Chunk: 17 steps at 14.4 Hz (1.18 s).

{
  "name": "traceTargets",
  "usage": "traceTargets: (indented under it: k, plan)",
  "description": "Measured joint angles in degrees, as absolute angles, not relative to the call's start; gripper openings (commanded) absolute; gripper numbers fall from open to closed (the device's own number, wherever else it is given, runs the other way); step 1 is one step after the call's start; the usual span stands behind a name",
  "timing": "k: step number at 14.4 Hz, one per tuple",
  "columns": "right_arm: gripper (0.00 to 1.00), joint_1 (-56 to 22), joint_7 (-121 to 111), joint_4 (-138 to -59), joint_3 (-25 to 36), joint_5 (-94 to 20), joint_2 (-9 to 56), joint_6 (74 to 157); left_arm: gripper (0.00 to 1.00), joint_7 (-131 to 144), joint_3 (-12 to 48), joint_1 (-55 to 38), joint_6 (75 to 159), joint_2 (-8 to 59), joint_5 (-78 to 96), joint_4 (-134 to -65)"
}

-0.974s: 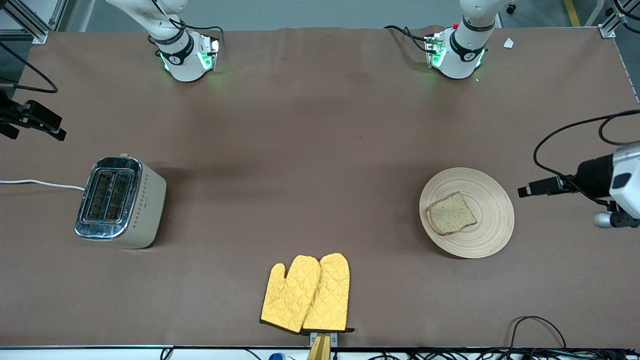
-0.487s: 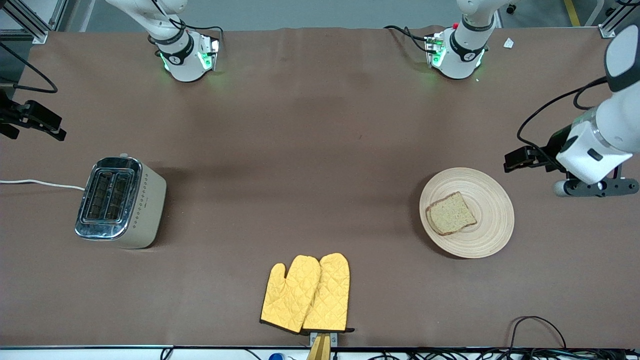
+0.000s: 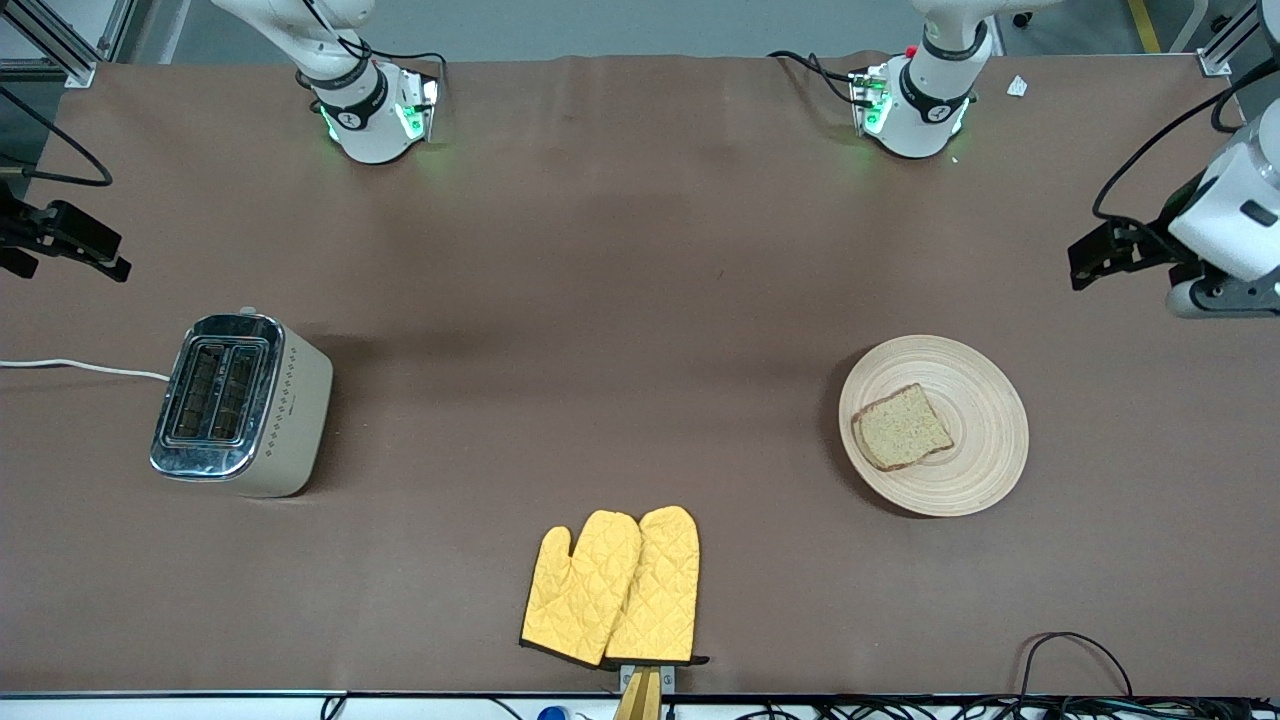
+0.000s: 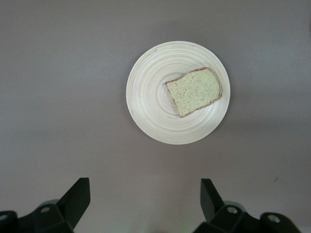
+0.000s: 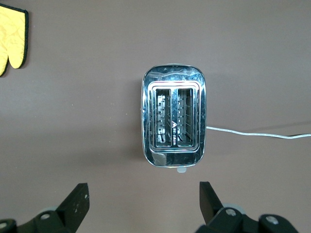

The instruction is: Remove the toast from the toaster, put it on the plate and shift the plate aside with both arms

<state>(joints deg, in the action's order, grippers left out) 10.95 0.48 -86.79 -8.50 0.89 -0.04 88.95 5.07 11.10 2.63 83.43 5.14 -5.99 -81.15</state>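
The toast (image 3: 902,427), a brown speckled slice, lies on the round pale wooden plate (image 3: 985,450) toward the left arm's end of the table. Seen from the left wrist, the toast (image 4: 194,91) rests off-centre on the plate (image 4: 150,102). My left gripper (image 3: 1085,262) hangs high over bare table beside the plate, open and empty (image 4: 145,199). My right gripper (image 3: 75,258) hovers near the toaster (image 3: 240,405) at the right arm's end, also open and empty (image 5: 143,201), well clear of the toaster (image 5: 174,121).
A pair of yellow oven mitts (image 3: 612,588) lies near the table's front edge at mid-table; one mitt (image 5: 12,36) shows in the right wrist view. The toaster's white cord (image 3: 80,368) runs off the table's end. Brown tabletop (image 3: 600,350) spreads between toaster and plate.
My left gripper has swung away from the plate's side toward the robots' bases, open throughout. Right arm, toast and plate have not moved.
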Motion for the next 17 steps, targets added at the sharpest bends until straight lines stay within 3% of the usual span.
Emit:
traceTargets:
  k: [4, 11, 17]
  plan:
    - [1.00, 10.98, 0.48, -86.79, -8.50, 0.85, -0.03, 88.95, 1.00, 3.27, 5.88, -2.04, 81.95, 2.75, -5.95, -81.91]
    - [1.00, 11.51, 0.48, -86.79, -8.36, 0.84, 0.01, 88.95, 1.00, 3.27, 3.29, -2.73, 81.66, -3.90, -2.76, -89.12]
    - [1.00, 11.67, 0.48, -86.79, -8.36, 0.84, 0.05, 88.95, 1.00, 3.42, 3.37, -2.98, 84.16, -5.21, -1.23, -90.31]
